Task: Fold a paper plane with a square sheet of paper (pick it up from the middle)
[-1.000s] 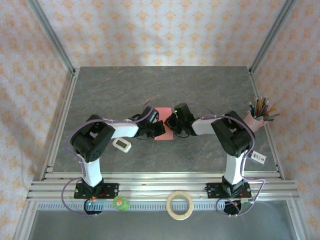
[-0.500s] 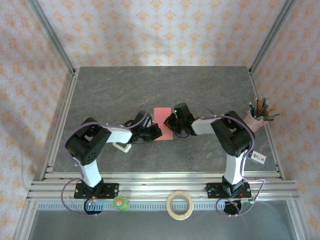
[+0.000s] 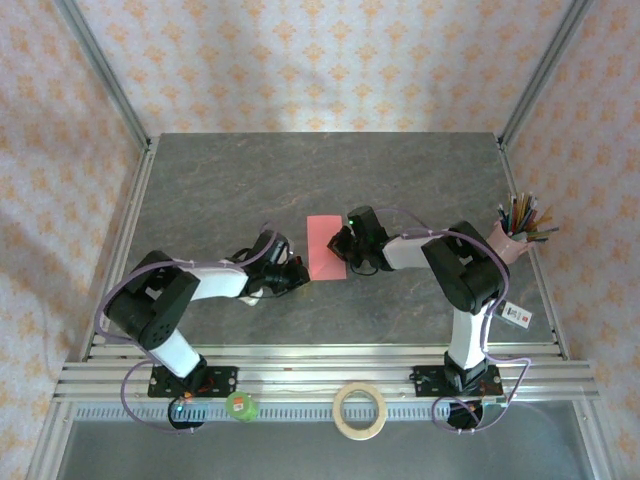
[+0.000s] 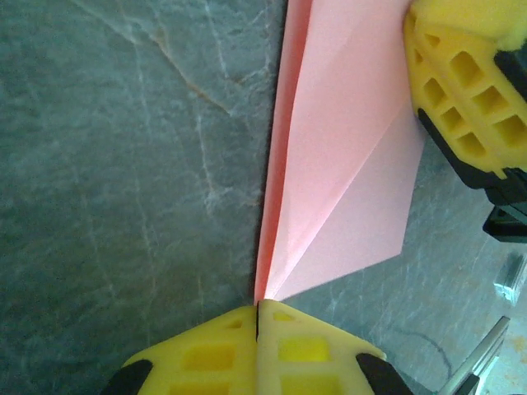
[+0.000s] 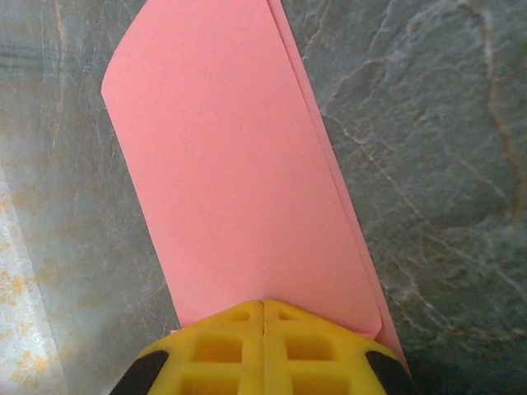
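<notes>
Grey marble-look bench (image 3: 200, 190), patterned wallpaper walls (image 3: 320, 60), alu frame rails (image 3: 320, 368) at near edge.
Pink paper sheet (image 3: 325, 250), folded in layers, laid flat mid-bench. L fingers (image 4: 206, 354) clenched, tips met at fold's near end; pinch on paper not confirmable. R fingers (image 5: 214, 350) clenched, pressed onto sheet's opp. edge.

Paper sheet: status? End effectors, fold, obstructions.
Left end effector shut, tips at corner of paper. Right end effector shut, tips on it. Paper folded double, flat on table. Pen cup far right, out of the way.
</notes>
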